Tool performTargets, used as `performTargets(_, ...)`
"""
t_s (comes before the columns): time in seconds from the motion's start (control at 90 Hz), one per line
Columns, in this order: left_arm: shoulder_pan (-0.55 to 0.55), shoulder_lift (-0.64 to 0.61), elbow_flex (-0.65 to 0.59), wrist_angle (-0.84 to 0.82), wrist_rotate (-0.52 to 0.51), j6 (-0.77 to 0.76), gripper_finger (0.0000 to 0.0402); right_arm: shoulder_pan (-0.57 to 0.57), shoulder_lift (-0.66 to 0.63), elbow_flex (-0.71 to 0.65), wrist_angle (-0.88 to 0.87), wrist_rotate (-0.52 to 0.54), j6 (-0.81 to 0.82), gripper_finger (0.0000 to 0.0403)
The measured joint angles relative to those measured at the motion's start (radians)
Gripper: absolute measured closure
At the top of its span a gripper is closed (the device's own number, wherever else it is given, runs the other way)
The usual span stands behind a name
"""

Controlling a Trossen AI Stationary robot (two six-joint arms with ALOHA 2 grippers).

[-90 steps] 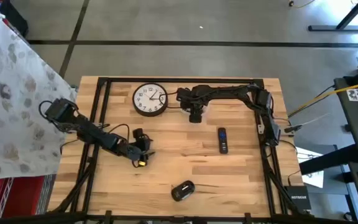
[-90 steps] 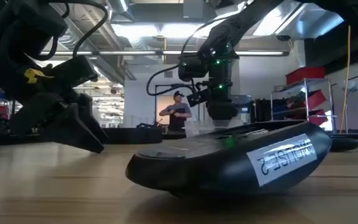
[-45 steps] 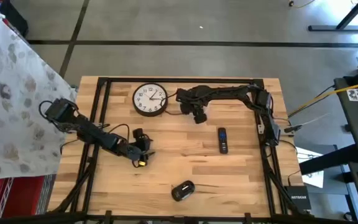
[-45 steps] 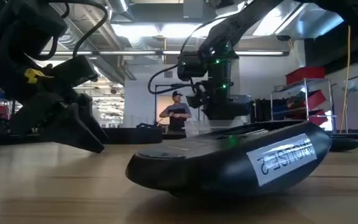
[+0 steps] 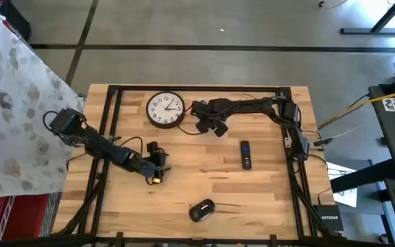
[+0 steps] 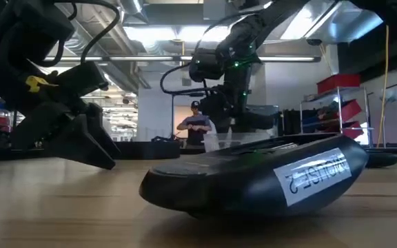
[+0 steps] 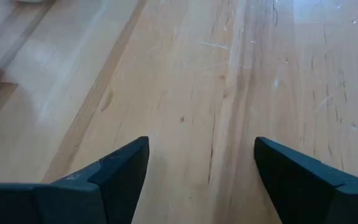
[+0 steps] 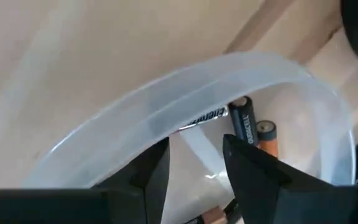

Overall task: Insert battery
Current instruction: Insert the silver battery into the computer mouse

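Fingers [image 8: 257, 171] of the right gripper [image 8: 194, 163], parted and holding nothing, poised over the rim of a clear plastic cup [image 8: 185, 93] at the far side of the table [image 5: 204, 182], just beside the wall clock [image 5: 165, 110]. Inside the cup, loose batteries [image 8: 244, 121]: black-and-copper cylinders, one with pale lettering along its side, lying jumbled against the wall; how many there are cannot be told. Seen from above, the right gripper [image 5: 208, 123] reaches in from the far right corner. The left gripper [image 7: 201, 168], also spread and empty, rests low over bare wood near the left edge, waiting. Elsewhere on the table: a black remote [image 5: 245, 154] right of centre and a dark computer mouse [image 5: 201, 210] near the front edge. By this evidence the task is at its beginning: no battery is grasped or lifted, and pick-up, carrying and seating in a device all remain. Which device is to receive it cannot be told.
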Motion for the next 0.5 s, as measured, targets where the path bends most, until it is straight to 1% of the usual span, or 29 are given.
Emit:
performTargets(0.144,0.0,0.0,0.0,0.0,0.0,0.0,0.0126,-0.006,0.0,0.014,-0.038,-0.004,0.155,0.0265)
performTargets(0.333,0.0,0.0,0.0,0.0,0.0,0.0,0.0126,-0.036,-0.001,0.078,-0.094,-0.152,0.355,0.0265)
performTargets(0.5,0.0,0.0,0.0,0.0,0.0,-0.005,0.0126,-0.09,-0.002,0.095,-0.11,-0.208,0.593,0.0265)
